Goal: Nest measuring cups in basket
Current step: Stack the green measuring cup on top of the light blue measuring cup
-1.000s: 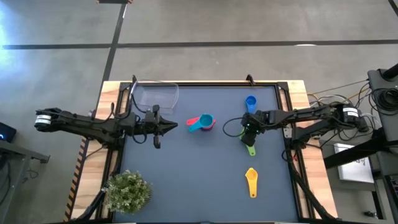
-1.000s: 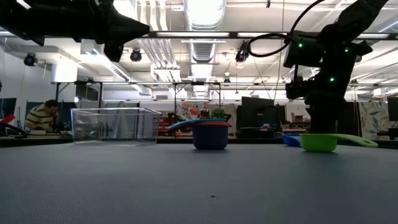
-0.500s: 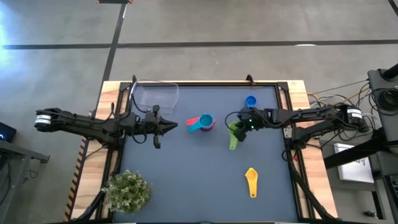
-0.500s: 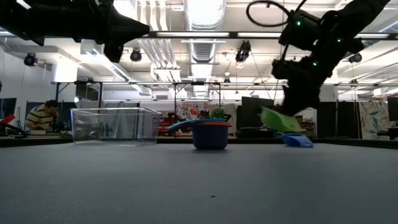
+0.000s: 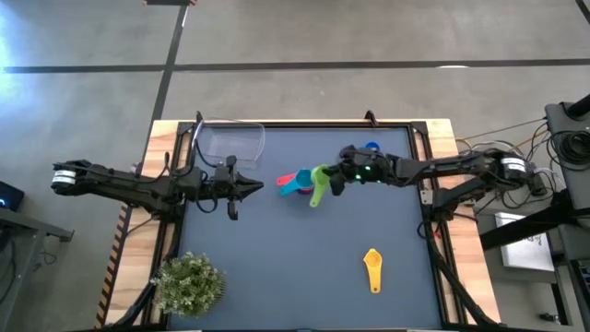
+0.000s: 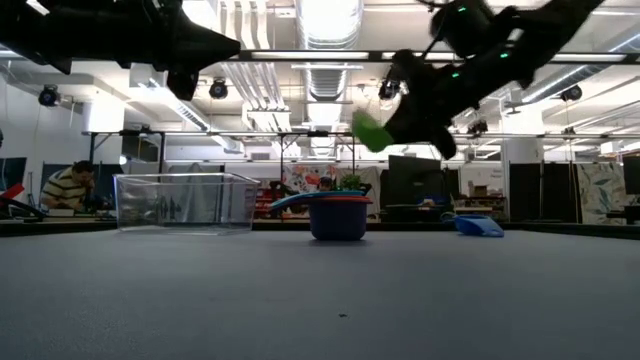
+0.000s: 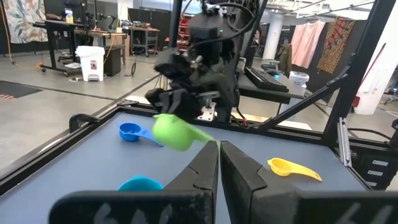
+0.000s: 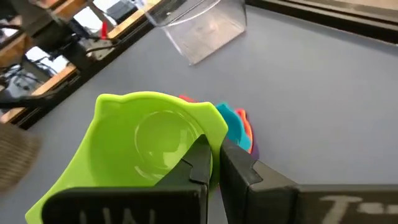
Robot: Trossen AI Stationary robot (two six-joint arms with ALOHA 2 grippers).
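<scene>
We start at our right pincer, which is clenched on the rim of the green cup and carries it well clear of the desk; the low view shows the cup high in the air, tilted, with nothing under it but open space.

The relation that matters for the next move is where the stack lies from that pincer. The nested stack of cups, teal uppermost with red and purple showing beneath, sits on the desk just beyond the fingertips, farther out along the line in which the pincer points, and lower. In the right wrist view the stack peeks out right behind the green bowl's far rim. The green cup's long axis runs roughly crosswise to that line, with the bowl close to the pincer and a narrow end slanting off toward the front of the desk. We judge a short reach forward and a descent would put it over the stack.

The basket stands well beyond the stack, past it and off to one side, and looks empty.

Our left pincer hovers on the stack's far side, fingers pressed together, holding nothing.

The blue cup lies behind the right pincer, the yellow cup well off to its side.
</scene>
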